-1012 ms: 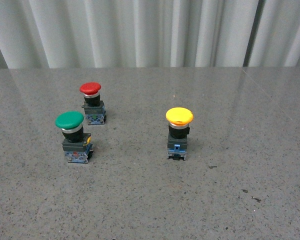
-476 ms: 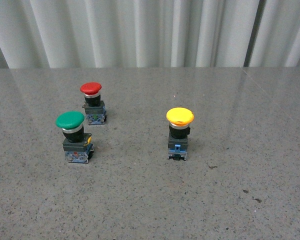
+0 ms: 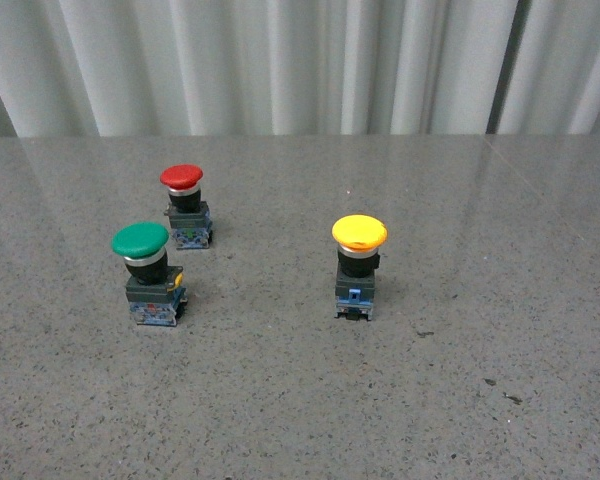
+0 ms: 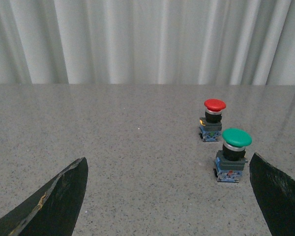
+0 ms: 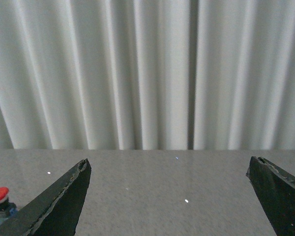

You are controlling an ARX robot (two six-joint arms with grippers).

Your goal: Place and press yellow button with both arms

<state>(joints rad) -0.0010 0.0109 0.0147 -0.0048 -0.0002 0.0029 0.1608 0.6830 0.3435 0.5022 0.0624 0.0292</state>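
The yellow button (image 3: 359, 266) stands upright on the grey speckled table (image 3: 300, 400), right of centre in the front view. It has a yellow mushroom cap, a black neck and a dark base with blue clips. Neither arm shows in the front view. My left gripper (image 4: 169, 169) is open and empty, its black fingertips (image 4: 64, 196) wide apart above the table. The yellow button does not show in either wrist view. My right gripper (image 5: 169, 169) is open and empty, facing the curtain.
A green-capped button (image 3: 148, 275) and a red-capped button (image 3: 185, 205) stand left of the yellow one; both also show in the left wrist view, green (image 4: 233, 155) and red (image 4: 213, 119). The red one shows in the right wrist view (image 5: 0, 199). A white curtain (image 3: 280, 60) hangs behind.
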